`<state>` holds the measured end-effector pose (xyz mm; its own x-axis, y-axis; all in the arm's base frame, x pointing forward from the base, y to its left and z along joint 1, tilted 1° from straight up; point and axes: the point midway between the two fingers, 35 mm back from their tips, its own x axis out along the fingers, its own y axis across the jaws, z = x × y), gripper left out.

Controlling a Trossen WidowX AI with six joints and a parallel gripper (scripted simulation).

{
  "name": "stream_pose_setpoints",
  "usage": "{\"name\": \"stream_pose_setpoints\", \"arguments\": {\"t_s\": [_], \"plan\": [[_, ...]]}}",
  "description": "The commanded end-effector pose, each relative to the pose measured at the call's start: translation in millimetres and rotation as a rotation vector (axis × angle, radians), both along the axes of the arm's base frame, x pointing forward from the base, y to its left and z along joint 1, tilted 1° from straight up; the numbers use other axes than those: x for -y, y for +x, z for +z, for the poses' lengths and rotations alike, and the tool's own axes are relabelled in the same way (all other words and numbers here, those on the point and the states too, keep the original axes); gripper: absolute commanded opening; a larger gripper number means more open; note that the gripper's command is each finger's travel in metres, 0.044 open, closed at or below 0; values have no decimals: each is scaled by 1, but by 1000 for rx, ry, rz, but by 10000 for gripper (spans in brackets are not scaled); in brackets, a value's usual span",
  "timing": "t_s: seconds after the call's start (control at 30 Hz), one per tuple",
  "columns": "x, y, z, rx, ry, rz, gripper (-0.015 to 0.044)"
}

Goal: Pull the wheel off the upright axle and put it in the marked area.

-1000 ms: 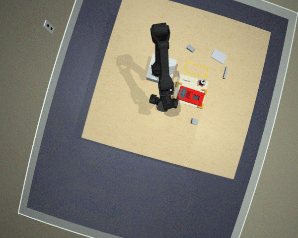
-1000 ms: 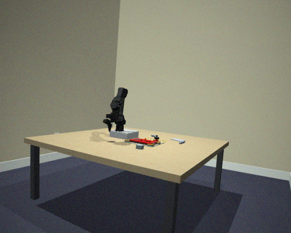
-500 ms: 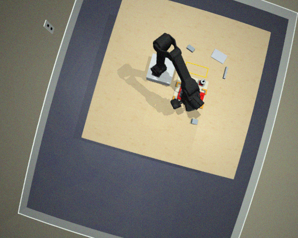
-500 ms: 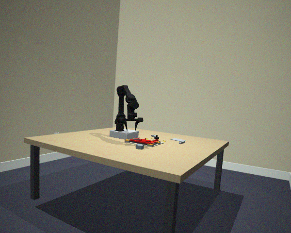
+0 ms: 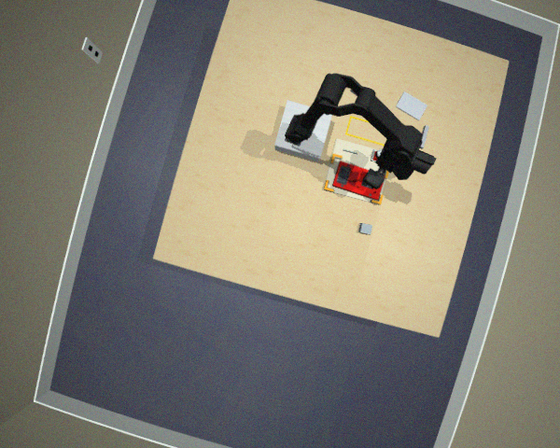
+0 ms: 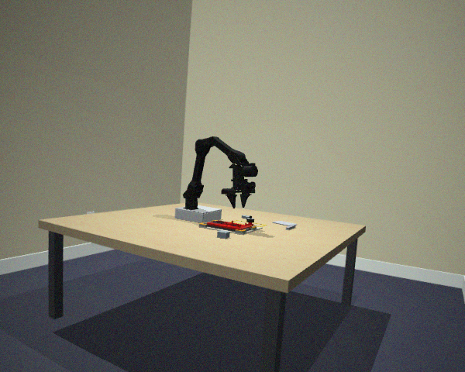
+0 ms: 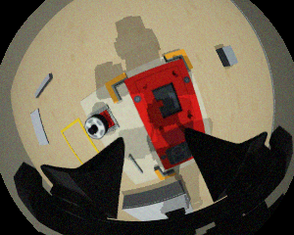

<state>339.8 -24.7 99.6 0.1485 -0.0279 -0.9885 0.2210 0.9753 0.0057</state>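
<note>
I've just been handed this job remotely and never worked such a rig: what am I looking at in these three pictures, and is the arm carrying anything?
One black robot arm stands on a grey base block on a wooden table. One picture looks straight down from above, one from the side of the room, and the round one from a camera on the arm's wrist, looking down past its two dark fingers.

The tool hangs open above the table, holding nothing and touching nothing.

Below it lies a red board on a pale plate. Beside that stands the wheel, on its axle. The yellow outline next to it is the marked area. A few small grey pieces lie scattered around.
</note>
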Motion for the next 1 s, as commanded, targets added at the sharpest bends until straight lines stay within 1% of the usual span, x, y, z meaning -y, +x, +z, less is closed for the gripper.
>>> {"name": "stream_pose_setpoints", "arguments": {"t_s": [0.0, 0.13, 0.57, 0.97], "plan": [[-44, 11, 3, -48, -6, 160, 300], [-86, 15, 3, -100, -15, 299, 300], [-92, 21, 0, -102, -16, 306, 300], [-91, 24, -67, -102, -16, 306, 300]]}}
